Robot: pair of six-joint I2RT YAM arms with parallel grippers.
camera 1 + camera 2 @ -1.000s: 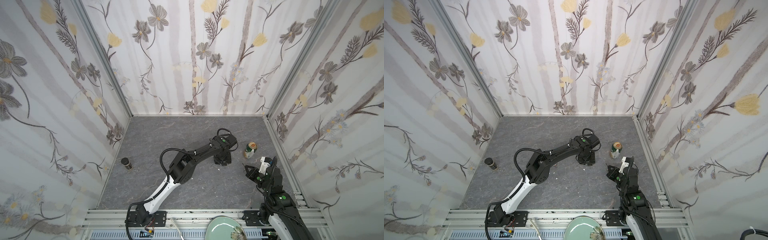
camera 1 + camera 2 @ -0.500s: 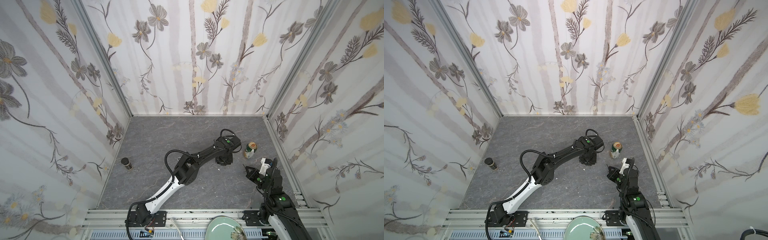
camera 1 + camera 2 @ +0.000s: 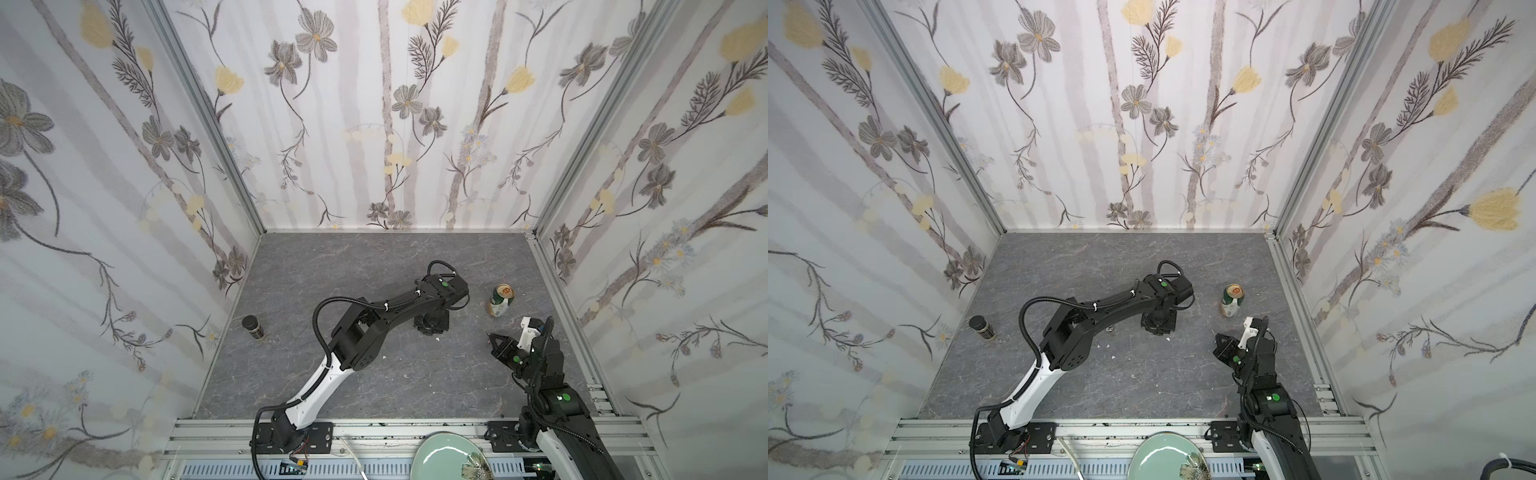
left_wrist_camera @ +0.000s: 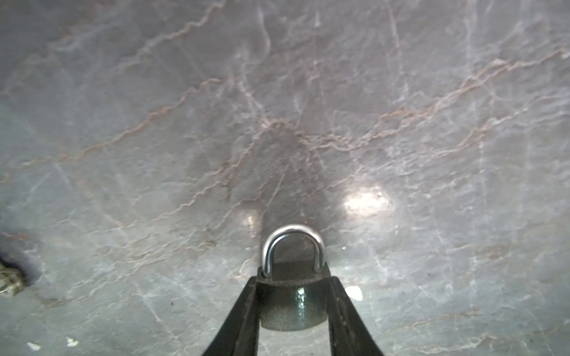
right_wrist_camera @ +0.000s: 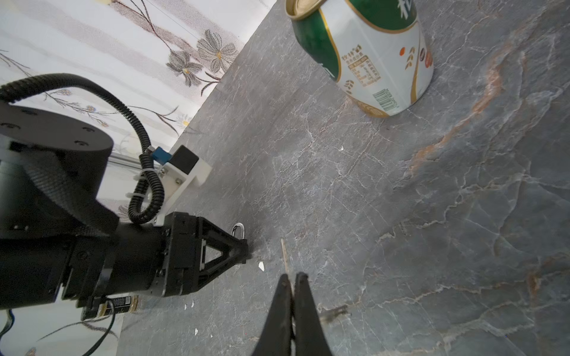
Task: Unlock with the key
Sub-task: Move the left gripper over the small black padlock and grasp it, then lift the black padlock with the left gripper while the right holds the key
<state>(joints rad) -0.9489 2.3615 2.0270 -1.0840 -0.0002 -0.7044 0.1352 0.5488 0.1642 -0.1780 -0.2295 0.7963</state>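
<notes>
left gripper [image 4: 293, 282]: your left tool is clamped on the small dark metal padlock with a silver shackle [image 4: 293, 303], with one finger pressing each side of its body.
padlock: both shackle legs sit in the body. It is low over the grey marble-look tabletop [image 4: 308, 108]; you cannot tell whether it touches. In both top views the gripper [image 3: 432, 326] [image 3: 1158, 326] hides it, left of the green-and-white drink can [image 3: 500, 300] [image 3: 1232, 300].
right gripper [image 5: 292, 276]: your right tool is pinched closed on the thin brass-coloured key [image 5: 285, 255], whose blade sticks out past the fingertips.
key: seen edge-on, on the front-rail side of the can and apart from the padlock.
small dark jar with a black lid [image 3: 252, 327]: far left of the can, near the side wall.
</notes>
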